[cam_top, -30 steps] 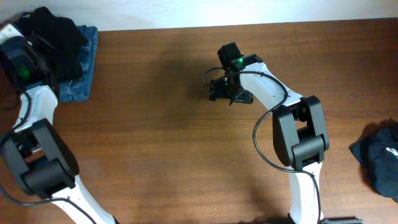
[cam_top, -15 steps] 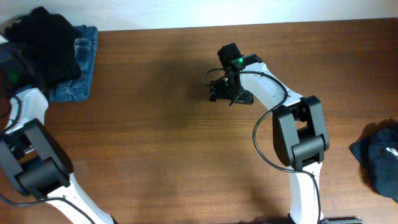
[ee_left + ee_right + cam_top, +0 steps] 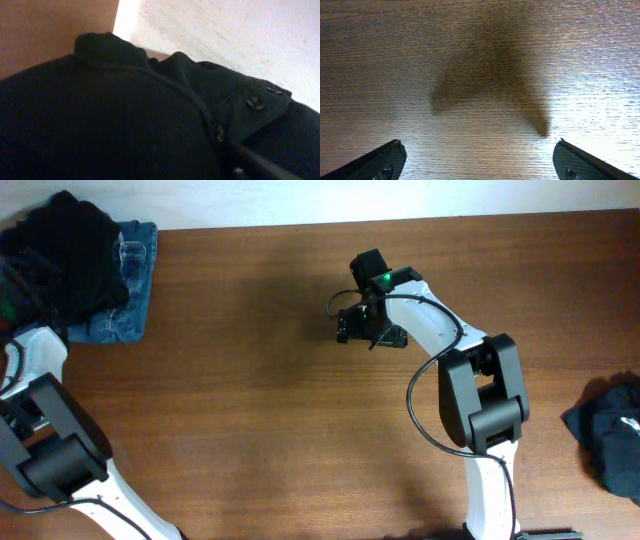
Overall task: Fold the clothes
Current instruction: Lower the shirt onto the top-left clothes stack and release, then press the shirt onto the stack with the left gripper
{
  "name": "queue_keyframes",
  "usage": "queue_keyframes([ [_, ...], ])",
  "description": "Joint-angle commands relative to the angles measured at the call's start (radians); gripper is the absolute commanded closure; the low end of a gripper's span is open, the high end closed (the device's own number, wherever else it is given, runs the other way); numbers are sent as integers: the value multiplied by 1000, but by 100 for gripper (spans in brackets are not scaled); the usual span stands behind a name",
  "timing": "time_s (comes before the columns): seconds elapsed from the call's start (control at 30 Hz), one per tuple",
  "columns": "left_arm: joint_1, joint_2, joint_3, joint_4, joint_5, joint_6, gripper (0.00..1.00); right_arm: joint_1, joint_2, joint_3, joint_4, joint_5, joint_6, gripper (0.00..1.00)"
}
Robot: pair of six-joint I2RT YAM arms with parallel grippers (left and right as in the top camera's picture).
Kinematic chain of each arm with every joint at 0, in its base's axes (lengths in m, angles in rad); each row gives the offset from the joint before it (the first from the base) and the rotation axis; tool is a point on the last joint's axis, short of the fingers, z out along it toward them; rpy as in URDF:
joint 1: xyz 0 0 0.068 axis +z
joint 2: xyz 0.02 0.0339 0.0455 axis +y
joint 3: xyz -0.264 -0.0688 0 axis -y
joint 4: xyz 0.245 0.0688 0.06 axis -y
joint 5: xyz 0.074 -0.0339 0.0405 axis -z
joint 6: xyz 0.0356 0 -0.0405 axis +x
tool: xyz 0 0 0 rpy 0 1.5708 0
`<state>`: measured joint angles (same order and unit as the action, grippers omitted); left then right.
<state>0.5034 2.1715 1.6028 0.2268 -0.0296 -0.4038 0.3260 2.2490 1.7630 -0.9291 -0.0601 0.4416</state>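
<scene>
Upper left: black garment (image 3: 75, 250) heaped, crumpled, on blue jeans (image 3: 125, 300). Left gripper (image 3: 12, 285) at that heap; its wrist view shows mostly black buttoned cloth, so I can't tell how the jaws stand. Right gripper (image 3: 367, 332) upper centre over bare table (image 3: 250, 400), jaws spread, empty. Another dark garment (image 3: 610, 435) bunched at right edge. Jeans laid flat; they look already folded.

Prob. a robotics lab / test bench: two robot arms (image 3: 472, 395) w/ exposed cables (image 3: 409, 405) at a wood-grain table (image 3: 250, 410), plain white wall (image 3: 400, 198) behind, clothes (image 3: 75, 250) heaped at both table ends.
</scene>
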Motion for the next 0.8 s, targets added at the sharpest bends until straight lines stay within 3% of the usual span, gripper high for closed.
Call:
queue_keyframes([
  [0.0, 2, 38, -6, 0, 15, 8, 1, 2, -2, -9, 2, 11, 1, 1],
  [0.37, 2, -81, -5, -24, 97, 15, 1, 2, -2, -9, 2, 9, 1, 1],
  [0.53, 2, -207, -5, -212, 88, -1, 1, 2, -2, -9, 2, 8, 2, 1],
  [0.77, 3, -355, -5, -533, -119, -37, 1, 2, -2, -9, 2, 8, 1, 1],
])
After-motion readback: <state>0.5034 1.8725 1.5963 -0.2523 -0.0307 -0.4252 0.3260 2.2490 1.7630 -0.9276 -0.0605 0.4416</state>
